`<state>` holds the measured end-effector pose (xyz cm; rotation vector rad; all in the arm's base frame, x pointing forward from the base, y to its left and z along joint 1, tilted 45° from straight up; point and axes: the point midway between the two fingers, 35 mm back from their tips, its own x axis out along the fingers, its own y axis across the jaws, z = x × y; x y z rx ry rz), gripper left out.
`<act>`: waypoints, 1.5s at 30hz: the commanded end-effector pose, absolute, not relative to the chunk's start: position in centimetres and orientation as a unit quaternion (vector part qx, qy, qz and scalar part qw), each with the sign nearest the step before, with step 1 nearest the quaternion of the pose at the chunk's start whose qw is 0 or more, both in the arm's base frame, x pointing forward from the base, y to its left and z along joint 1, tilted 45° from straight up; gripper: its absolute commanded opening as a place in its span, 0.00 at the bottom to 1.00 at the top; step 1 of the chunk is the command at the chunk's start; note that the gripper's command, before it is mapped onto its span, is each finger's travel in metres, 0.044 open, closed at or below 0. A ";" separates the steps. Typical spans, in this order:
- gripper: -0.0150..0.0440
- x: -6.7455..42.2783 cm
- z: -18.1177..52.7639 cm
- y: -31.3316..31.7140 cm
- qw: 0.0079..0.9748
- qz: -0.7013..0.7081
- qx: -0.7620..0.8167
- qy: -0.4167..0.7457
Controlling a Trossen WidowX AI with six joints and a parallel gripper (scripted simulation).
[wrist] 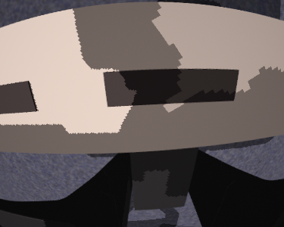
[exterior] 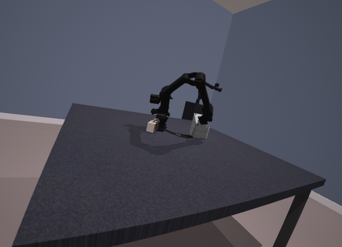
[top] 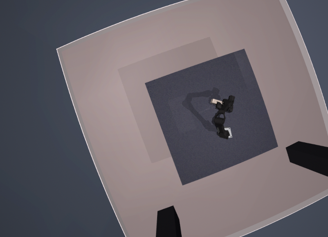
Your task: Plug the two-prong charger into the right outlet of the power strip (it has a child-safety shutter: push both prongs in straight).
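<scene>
The beige power strip (top: pixel 214 100) (exterior: pixel 151 126) (wrist: pixel 41 53) lies on the dark table (top: pixel 185 154) (exterior: pixel 110 183). In the wrist view it fills the upper half and shows two dark slots: one in the middle (wrist: pixel 172 88) and one at the left edge (wrist: pixel 10 97). My gripper (top: pixel 221 102) (exterior: pixel 160 125) (wrist: pixel 155 149) is down at the strip's near side and shut on the dark grey two-prong charger (wrist: pixel 163 169). The charger sits right at the strip's edge, below the middle slot. Its prongs are hidden, so I cannot tell how deep they sit.
The arm's grey base block (exterior: pixel 199 129) (top: pixel 228 132) stands on the table to the right of the strip. A dark box (exterior: pixel 189 108) stands behind the arm. Two black posts (top: pixel 307 154) (top: pixel 168 221) stand on the floor beyond the table.
</scene>
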<state>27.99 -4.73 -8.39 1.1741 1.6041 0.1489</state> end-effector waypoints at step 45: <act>0.25 29.6 -8.6 -6.0 0.558 0.063 0.487 0.669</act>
